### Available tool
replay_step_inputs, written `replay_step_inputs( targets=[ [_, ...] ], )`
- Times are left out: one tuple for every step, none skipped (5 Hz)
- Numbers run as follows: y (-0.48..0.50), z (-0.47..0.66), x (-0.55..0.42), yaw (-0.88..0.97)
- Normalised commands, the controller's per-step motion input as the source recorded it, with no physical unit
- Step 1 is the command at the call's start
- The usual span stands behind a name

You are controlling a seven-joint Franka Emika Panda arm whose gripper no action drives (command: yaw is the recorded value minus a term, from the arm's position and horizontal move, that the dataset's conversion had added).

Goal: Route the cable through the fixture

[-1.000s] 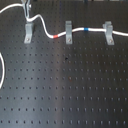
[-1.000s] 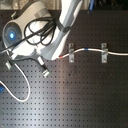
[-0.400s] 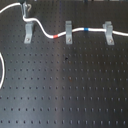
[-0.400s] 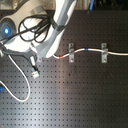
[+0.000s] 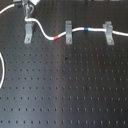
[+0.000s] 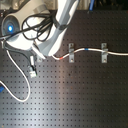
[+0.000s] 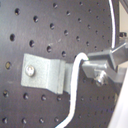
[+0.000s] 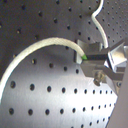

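The white cable (image 5: 46,34) runs from my gripper (image 5: 27,4) past the left grey clip (image 5: 29,32). Its red band (image 5: 59,37) lies just before the middle clip (image 5: 68,31) and its blue band (image 5: 87,30) before the right clip (image 5: 108,31); it passes through both. In the second exterior view my gripper (image 6: 36,58) hangs just above the left clip (image 6: 33,70). In the first wrist view the cable (image 7: 74,80) crosses the clip (image 7: 42,72) beside the fingers (image 7: 102,65). In the second wrist view the cable (image 8: 45,46) ends in the fingertips (image 8: 97,56).
The black perforated board (image 5: 65,85) fills both exterior views. A slack cable loop (image 5: 2,65) lies at the first exterior view's left edge. Black hoses and a blue-lit unit (image 6: 11,27) sit at the second exterior view's upper left, beside the arm (image 6: 60,25).
My gripper has moved with the cable toward the left clip, leftward and lower in the second exterior view. The cable stretch before the red band has swung with it.
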Motion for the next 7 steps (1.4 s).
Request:
replay_step_inputs(
  targets=[
    [0.0, 0.03, 0.001, 0.18],
    [0.164, 0.11, 0.037, 0.25],
    [0.28, 0.07, 0.029, 0.11],
    [0.088, 0.05, 0.001, 0.0],
    [0.0, 0.38, 0.006, 0.0],
    [0.028, 0.42, 0.037, 0.0],
    [0.107, 0.32, 0.116, 0.01]
  ],
)
